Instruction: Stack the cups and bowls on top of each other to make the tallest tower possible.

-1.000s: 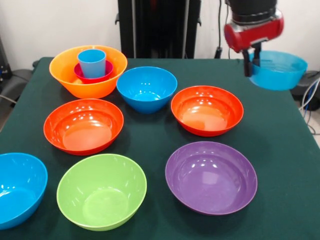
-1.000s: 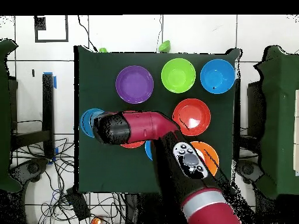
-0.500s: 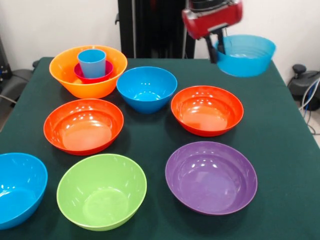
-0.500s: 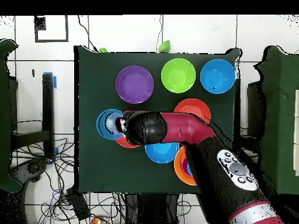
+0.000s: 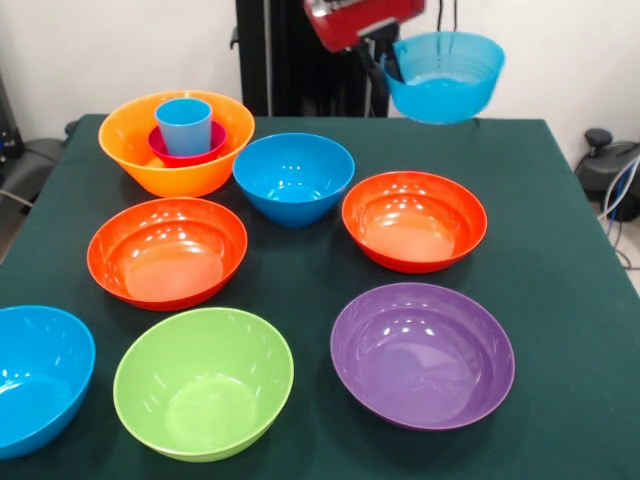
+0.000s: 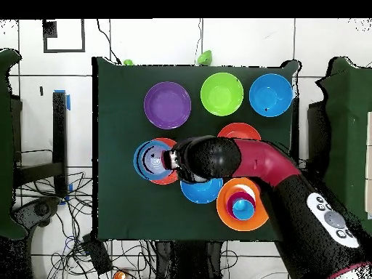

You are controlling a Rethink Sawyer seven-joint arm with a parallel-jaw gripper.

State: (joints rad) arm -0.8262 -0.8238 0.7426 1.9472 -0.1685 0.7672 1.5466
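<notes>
Pale-blue bowl hangs above a red-orange bowl, its rim pinched in the arm's jaws.

Arm: red and black, enters the front view at the top edge near 12 o'clock; in the overhead view it rises from 5 o'clock and bends toward the centre.
Wrist: red housing, tilted, cut off by the upper edge in the front view.
Gripper: black fingers point downward, clamped on the rim of the pale-blue bowl at its 9 o'clock side.
Load: bowl hangs clear of the table, upright with a slight tilt.
Overhead check: gripper lies under the black wrist; bowl projects toward 9 o'clock.
</notes>
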